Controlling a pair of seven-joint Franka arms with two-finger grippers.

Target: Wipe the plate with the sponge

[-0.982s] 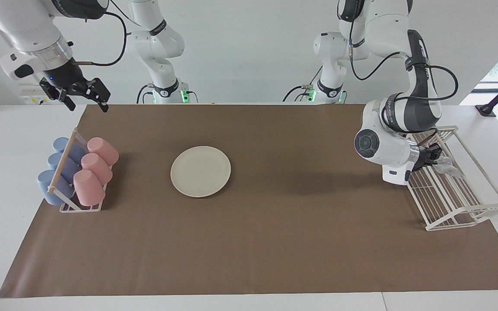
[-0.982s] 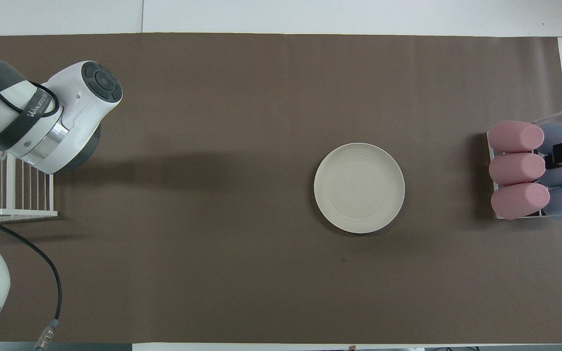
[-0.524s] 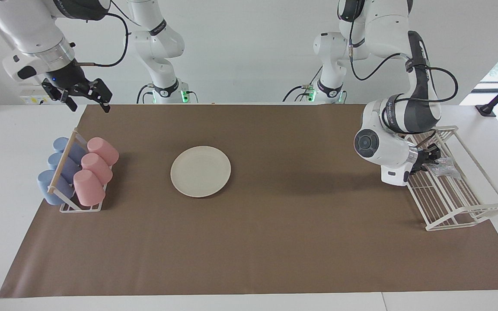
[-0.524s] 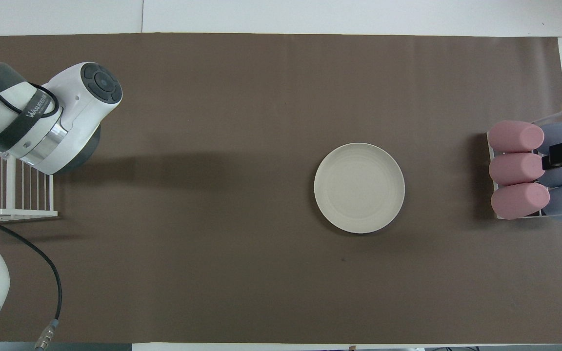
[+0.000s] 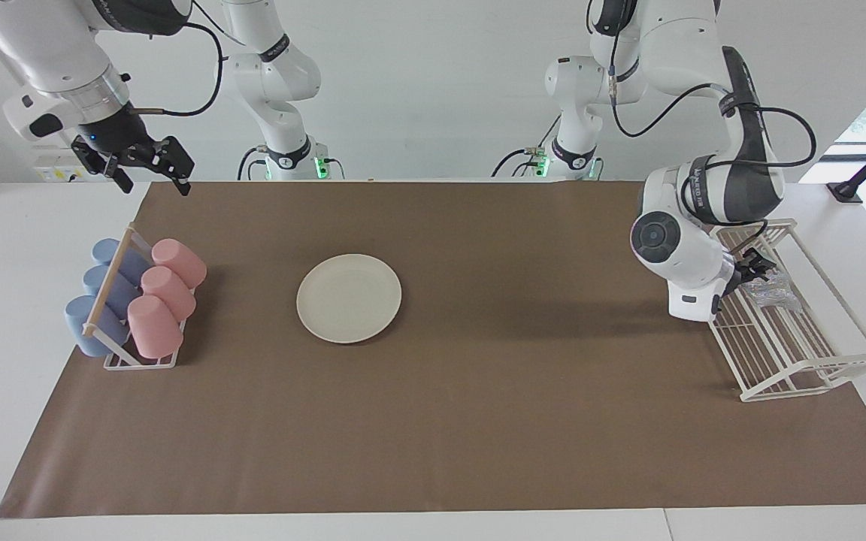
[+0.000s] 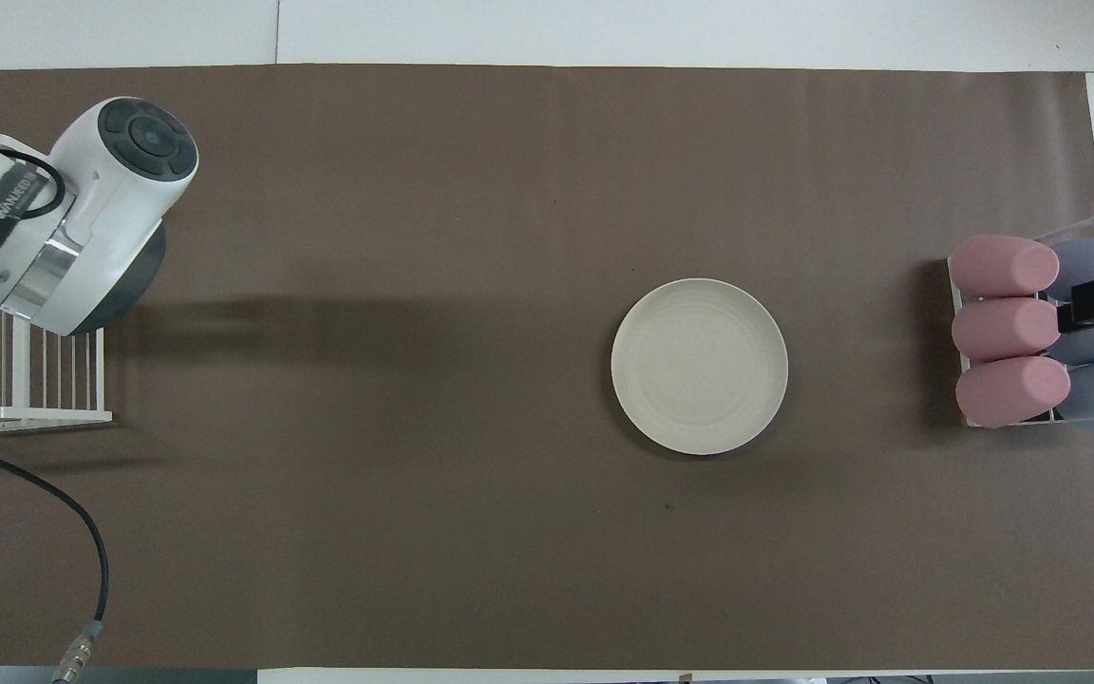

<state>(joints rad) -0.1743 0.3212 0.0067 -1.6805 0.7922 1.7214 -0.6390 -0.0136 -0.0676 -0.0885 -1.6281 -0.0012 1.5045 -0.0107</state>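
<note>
Left gripper (image 5: 750,268) sits low over the white wire rack (image 5: 794,338) at its own end of the worktop (image 5: 478,421). Fingers mostly hidden by the wrist; cannot tell how far apart they stand. Sponge (image 5: 773,289) lies on the rack just beside the fingers, no clear grip on it.

Right gripper (image 5: 149,167) waits in the air above the 6 cups (image 5: 140,297), fingers spread, holding nothing.

Plate (image 5: 349,298) flat on the brown mat (image 5: 478,361), well apart from both sets of fingers.
</note>
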